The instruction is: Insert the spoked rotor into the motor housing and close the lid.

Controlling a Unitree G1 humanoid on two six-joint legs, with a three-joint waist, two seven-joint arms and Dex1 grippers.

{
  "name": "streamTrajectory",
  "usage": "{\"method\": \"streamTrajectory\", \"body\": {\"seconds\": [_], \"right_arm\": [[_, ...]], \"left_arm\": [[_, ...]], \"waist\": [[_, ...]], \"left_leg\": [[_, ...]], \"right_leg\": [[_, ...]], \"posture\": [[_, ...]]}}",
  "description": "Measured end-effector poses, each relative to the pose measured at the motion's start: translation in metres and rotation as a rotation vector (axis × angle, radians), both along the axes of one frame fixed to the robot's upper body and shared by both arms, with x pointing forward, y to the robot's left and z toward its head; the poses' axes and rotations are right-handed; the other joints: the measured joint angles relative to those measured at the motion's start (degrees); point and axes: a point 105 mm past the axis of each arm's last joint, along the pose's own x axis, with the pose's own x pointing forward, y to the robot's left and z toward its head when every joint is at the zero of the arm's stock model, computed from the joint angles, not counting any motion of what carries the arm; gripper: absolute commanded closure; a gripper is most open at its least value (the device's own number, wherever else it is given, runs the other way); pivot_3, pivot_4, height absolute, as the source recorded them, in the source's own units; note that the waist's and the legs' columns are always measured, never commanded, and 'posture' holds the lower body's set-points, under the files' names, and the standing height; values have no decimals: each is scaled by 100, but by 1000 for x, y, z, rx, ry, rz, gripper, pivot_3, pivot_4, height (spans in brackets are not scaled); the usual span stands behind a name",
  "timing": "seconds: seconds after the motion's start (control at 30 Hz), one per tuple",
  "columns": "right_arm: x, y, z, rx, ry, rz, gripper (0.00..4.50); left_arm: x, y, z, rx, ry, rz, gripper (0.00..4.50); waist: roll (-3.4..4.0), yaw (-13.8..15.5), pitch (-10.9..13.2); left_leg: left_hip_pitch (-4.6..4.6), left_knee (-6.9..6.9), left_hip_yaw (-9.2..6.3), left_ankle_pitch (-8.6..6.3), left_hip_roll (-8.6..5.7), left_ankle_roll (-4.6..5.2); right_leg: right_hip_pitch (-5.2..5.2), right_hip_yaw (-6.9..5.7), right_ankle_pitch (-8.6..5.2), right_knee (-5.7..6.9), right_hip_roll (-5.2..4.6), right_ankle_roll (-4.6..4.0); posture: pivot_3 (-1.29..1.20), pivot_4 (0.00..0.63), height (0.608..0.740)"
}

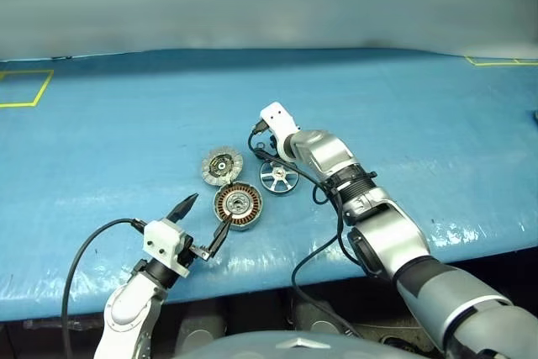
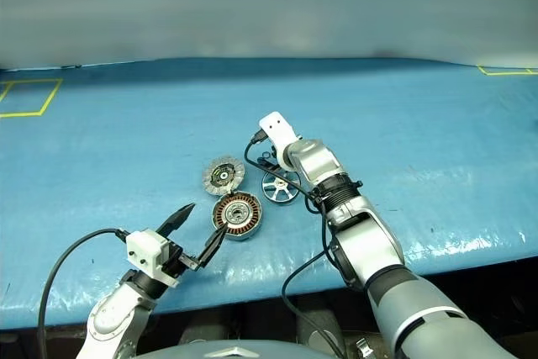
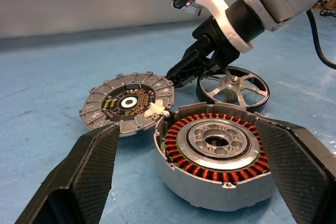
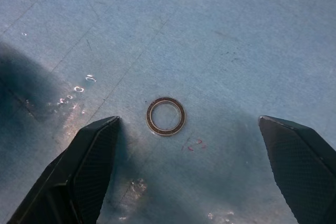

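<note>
The motor housing [image 1: 237,205], a grey cup with copper windings, sits on the blue table. Just behind it to the left, the lid [image 1: 221,166] lies with its segmented inner face up. The spoked rotor [image 1: 279,178], a shiny silver wheel, lies flat to the housing's right rear. My left gripper [image 1: 210,212] is open and level, close in front of the housing, one fingertip [image 3: 94,156] on each side of it in the left wrist view. My right gripper [image 4: 188,121] is open and angled down at the table just behind the rotor and lid, holding nothing.
A small thin metal ring [image 4: 165,116] lies on the table between my right fingers. Yellow tape marks [image 1: 25,90] sit at the far corners of the blue table [image 1: 403,107]. Black cables trail from both wrists toward the table's front edge.
</note>
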Motion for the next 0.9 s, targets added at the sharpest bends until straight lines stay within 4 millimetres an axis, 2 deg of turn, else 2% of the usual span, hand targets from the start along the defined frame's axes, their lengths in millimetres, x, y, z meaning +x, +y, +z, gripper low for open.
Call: {"method": "streamTrajectory", "body": {"seconds": [0.1,0.4,0.43,0.57,0.7,0.8,0.9], "right_arm": [[0,3,0,6,3,1,582],[-2,12,-2,26,21,14,3625],[-2,12,-2,27,20,13,3819],[-2,12,-2,32,25,11,3825],[-1,11,2,51,22,-2,3825],[5,11,23,97,-44,-10,3825],[9,11,56,175,-145,-17,3825]], "left_arm": [[-2,-1,-2,-21,20,-18,0],[-8,-4,-11,-48,92,-59,0],[-7,-3,-14,-47,98,-60,0],[-2,3,-28,-50,128,-60,0],[2,3,-31,-61,108,-87,0],[6,4,-32,-61,92,-98,0],[9,3,-33,-61,83,-115,0]], "waist": [[1,-12,0],[6,-38,4],[8,-37,5],[9,-40,6],[11,-38,8],[14,-39,9],[16,-29,10]], "left_leg": [[2,-2,-1,0,0,0],[1,-3,-4,0,4,0],[2,-3,-5,0,4,0],[2,-6,-5,0,3,0],[2,-8,-6,0,4,0],[2,-10,-5,0,4,0],[2,-17,-7,0,4,0]], "right_leg": [[0,-1,-1,1,2,-2],[0,-1,-3,-1,-2,-3],[1,-1,-3,-1,-3,-3],[-1,-3,-4,-1,-1,-5],[-1,-4,-5,-1,-2,-7],[-2,-3,-5,-2,-2,-6],[-3,-3,-5,-2,-3,-6]], "posture": [[0,150,740],[0,150,740],[0,150,740],[0,150,740],[0,150,740],[0,150,740],[0,150,740]]}}
